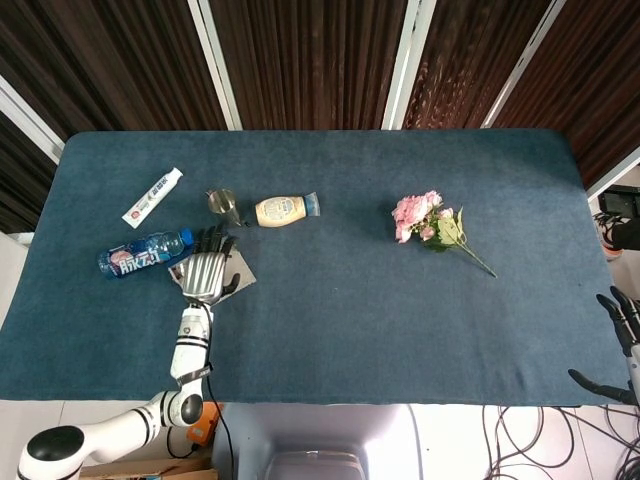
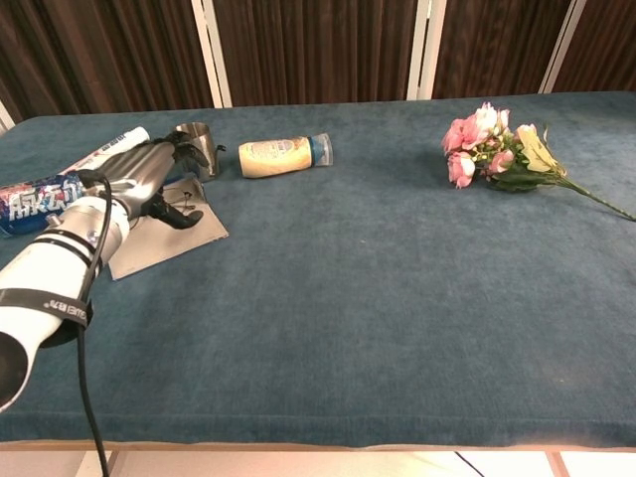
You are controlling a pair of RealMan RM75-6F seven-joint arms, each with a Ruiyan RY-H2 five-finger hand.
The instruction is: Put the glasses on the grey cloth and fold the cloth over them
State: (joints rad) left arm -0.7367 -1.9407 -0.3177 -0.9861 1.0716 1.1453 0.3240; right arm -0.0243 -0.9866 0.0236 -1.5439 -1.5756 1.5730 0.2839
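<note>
Chest view shows the glasses [image 2: 177, 207] lying on the grey cloth [image 2: 184, 234], mostly hidden under the left hand [image 2: 149, 177], so the placing looks done and the fold is what remains. That hand hovers low over the cloth's far part with fingers stretched forward and thumb hooked down beside the frame; whether it pinches anything I cannot tell. Head view shows its fingers [image 1: 208, 270] fanned over the cloth [image 1: 243, 272], likely poised to catch an edge, but hides the glasses. Close by lie a water bottle [image 2: 35, 194], steel cup [image 2: 196, 147], toothpaste tube [image 1: 152, 197] and sauce bottle [image 2: 283, 155]; flowers [image 2: 502, 149] sit well apart. Only the head view catches the right hand [image 1: 622, 345], off the table, fingers spread, empty.
</note>
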